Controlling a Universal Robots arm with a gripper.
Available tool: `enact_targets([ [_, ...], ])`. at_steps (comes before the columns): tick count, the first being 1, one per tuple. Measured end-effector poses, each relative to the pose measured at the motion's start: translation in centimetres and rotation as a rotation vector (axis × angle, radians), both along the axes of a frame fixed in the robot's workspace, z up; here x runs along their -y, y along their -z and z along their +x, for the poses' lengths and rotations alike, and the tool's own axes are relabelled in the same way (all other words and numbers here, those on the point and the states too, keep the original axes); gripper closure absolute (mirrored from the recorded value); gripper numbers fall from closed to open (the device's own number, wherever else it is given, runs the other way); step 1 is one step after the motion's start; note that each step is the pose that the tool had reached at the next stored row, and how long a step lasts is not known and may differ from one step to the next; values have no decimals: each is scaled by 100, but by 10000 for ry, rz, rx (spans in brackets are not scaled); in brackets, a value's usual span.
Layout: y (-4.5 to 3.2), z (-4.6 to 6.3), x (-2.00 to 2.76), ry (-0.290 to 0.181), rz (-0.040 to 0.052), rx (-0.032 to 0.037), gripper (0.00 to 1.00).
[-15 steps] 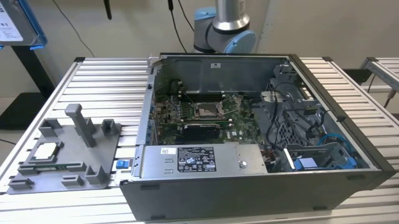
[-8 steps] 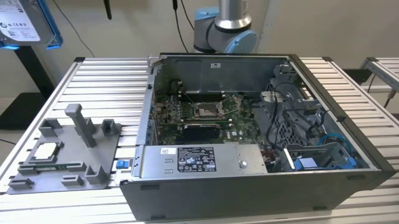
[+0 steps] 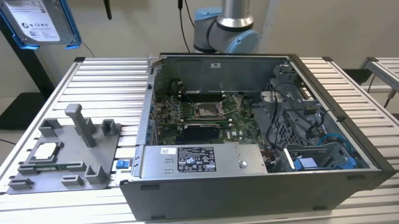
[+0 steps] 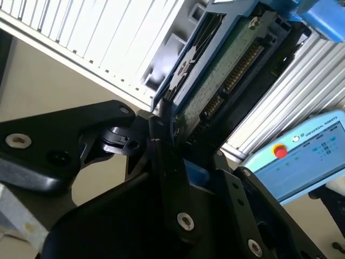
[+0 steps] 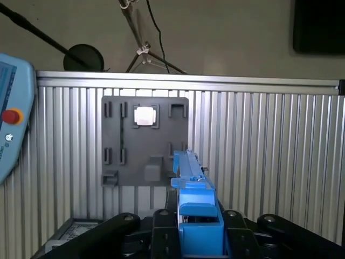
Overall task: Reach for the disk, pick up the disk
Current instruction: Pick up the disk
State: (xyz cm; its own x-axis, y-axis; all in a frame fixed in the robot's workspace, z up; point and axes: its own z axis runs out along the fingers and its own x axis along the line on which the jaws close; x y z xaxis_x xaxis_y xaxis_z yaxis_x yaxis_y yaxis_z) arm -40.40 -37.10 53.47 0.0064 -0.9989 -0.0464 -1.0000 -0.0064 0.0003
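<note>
Hanging high over the slatted table [image 5: 269, 162], the disk [image 3: 40, 23] rides edge-on in the gripper [image 5: 197, 218], jaws pinching its blue-framed sides, which I judge keeps it clear of the grey fixture plate [image 5: 140, 151] and the open computer case [image 3: 249, 196], its white label's print too small to read.

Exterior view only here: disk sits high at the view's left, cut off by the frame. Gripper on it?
Observer: Yes. In the second wrist view the gripper is shut on the disk, black fingers clamping one end.
Operator: Which face does that camera see?
Observer: The green circuit board side, connector row showing.
Operator: Anything outside my frame?
Observer: A light blue pendant with a red button shows next to the slatted table in both wrist views.
</note>
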Motion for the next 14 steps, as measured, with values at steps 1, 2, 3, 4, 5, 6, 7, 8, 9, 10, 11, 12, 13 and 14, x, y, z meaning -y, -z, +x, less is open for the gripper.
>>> enact_targets([
  [1, 0, 47, 0, -1, 0, 0, 100],
  [2, 0, 93, 0, -1, -1, -1, 100],
  [3, 0, 138, 0, -1, 0, -1, 100],
  [4, 0, 184, 0, -1, 0, 0, 100],
  [5, 0, 229, 0, -1, 0, -1, 100],
  [6, 0, 275, 0, -1, 0, 0, 100],
  [7, 0, 320, 0, -2, 0, 0, 100],
  [8, 0, 365, 0, -2, -1, -1, 100],
  [9, 0, 410, 0, -2, 0, 0, 100],
  [10, 0, 454, 0, -3, 0, -1, 100],
  [11, 0, 499, 0, -2, 0, -1, 100],
  [12, 0, 544, 0, -2, 0, -2, 100],
  [13, 0, 590, 0, -3, 0, -1, 100],
  [14, 0, 636, 0, -3, -1, -1, 100],
])
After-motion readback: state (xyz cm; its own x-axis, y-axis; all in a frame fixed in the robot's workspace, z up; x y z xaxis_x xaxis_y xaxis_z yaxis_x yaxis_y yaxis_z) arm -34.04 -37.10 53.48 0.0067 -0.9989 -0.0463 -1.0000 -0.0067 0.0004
